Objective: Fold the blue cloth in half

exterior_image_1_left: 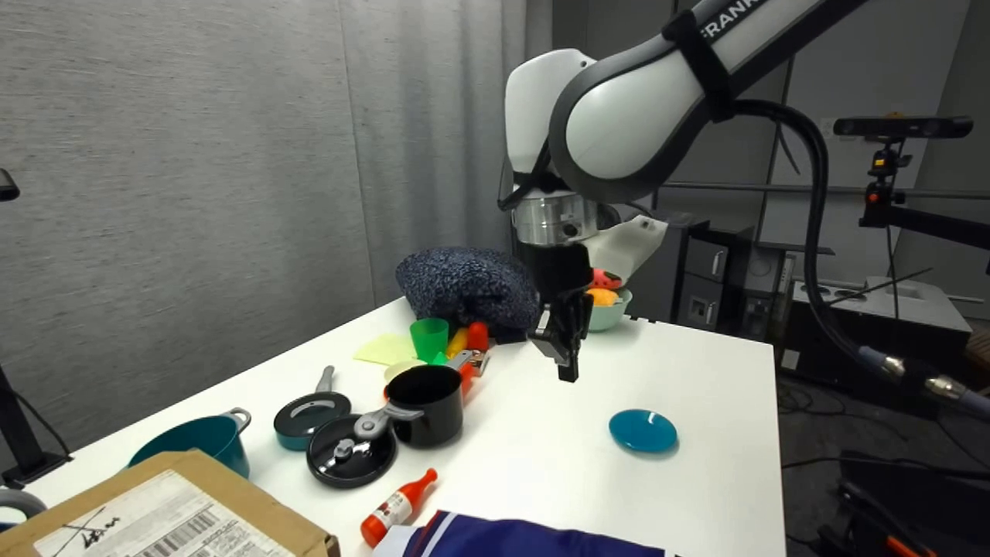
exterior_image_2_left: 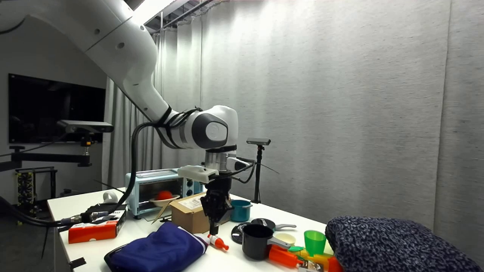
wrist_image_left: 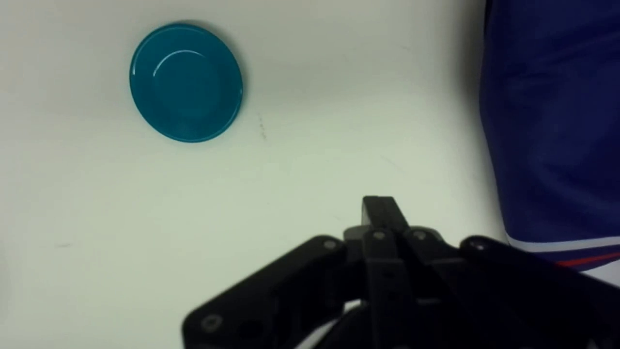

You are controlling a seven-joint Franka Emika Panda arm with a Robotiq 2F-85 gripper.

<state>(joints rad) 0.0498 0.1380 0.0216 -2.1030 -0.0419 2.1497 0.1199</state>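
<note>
A blue cloth [wrist_image_left: 557, 121] is lying on the counter [wrist_image_left: 145, 218], well apart from the teal dish [wrist_image_left: 186, 82]. In an exterior view it is sitting mounded rather than flat, apparently draping over something dark [exterior_image_2_left: 109, 260] that is peeking out beneath; what that is, I'm not making out. The fabric is looking thin and faintly shiny, so I'm expecting something light, soft and limp, hardly fragile, perhaps a little slippery, and prone to bunching if anyone is pinching it mid-sheet. For taking hold, I'm favouring the corner with the white striped band [wrist_image_left: 566, 245], and a gentle lift, so the dark thing isn't coming along too. The fingers [wrist_image_left: 390, 213] are hanging over the counter, pressed together with nothing between them. In the wrist view they are showing between the dish and the cloth, and the striped corner is lying just beyond them on the side away from the dish. They aren't touching the fabric, and I'm judging that they'll be needing to part before any pinching.
</note>
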